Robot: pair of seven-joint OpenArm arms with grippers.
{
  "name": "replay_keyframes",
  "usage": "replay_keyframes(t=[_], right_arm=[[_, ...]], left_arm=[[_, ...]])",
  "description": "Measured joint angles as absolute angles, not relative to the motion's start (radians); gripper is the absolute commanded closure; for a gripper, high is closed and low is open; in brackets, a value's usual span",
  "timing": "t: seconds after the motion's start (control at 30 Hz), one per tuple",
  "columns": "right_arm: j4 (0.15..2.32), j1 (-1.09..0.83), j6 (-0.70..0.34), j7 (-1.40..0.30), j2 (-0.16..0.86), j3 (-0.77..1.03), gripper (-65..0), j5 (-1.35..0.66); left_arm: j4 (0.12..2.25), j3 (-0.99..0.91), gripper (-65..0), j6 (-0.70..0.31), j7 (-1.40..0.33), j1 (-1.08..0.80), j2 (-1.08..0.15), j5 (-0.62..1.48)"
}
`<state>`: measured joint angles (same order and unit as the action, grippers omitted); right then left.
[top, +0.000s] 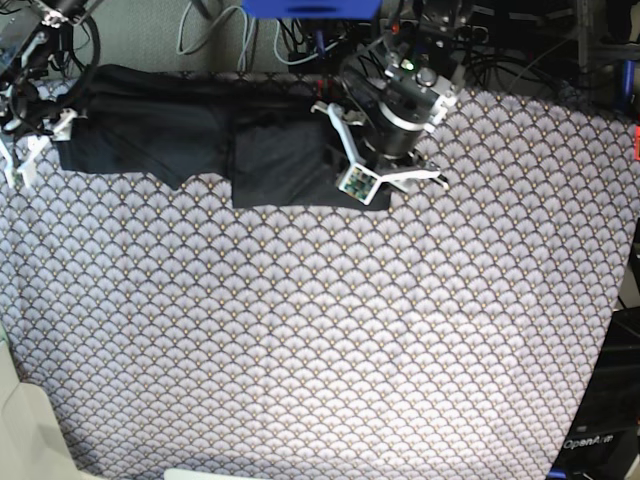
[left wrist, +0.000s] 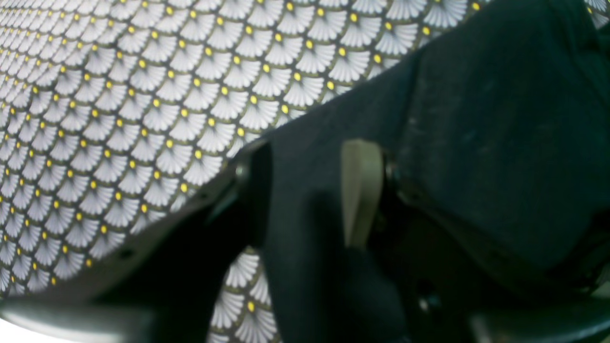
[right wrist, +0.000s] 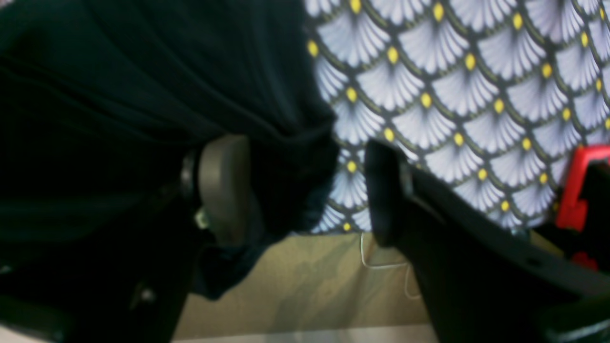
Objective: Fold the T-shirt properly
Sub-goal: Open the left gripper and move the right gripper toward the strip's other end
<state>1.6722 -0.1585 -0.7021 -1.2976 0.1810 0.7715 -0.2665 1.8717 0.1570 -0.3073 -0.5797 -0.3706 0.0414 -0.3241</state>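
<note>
Clearly left tool [left wrist: 305,190] is part open over the T-shirt [top: 190,130]; right tool [right wrist: 305,186] gapes, touching it.

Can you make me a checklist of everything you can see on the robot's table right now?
Surface: tablecloth with grey fans and yellow dots, covering the whole table.
Job's thing: black T-shirt lying stretched along the far edge, partly folded, not finished.
Clutter: nothing seen on the cloth.
Grippers: left gripper is above the shirt, part open with nothing gripped. Right gripper is at the shirt's other end with cloth against one finger; the other finger stands apart, so open.
Cables: a tangle of cables behind the table's far edge; a thin white wire hangs below the table edge.
Surroundings: tan floor under the edge; a red part beside the right gripper.
</note>
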Motion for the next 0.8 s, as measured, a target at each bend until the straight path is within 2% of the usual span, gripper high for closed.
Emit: replay_keyframes(t=[0.23,0.43,0.57,0.8], right_arm=[[1.484,-0.094,-0.701,-1.386,0.280,0.730,-39.0,-0.308],[1.483,-0.095,-0.702,-1.374,0.283,0.720,-39.4,-0.307],[1.483,-0.093,-0.702,-1.374,0.283,0.720,-42.7,-0.300],[1.483,-0.092,-0.702,-1.375,0.283,0.720,-42.8,-0.296]], left_arm=[[1.872,0.159,-23.9,-0.307,-0.575,-0.371,0.041,-0.324],[1.872,0.159,-23.9,-0.307,-0.577,-0.368,0.041,-0.324],[1.872,0.159,-23.9,-0.307,-0.576,-0.368,0.041,-0.324],[1.872,0.159,-23.9,-0.307,-0.576,-0.368,0.041,-0.324]])
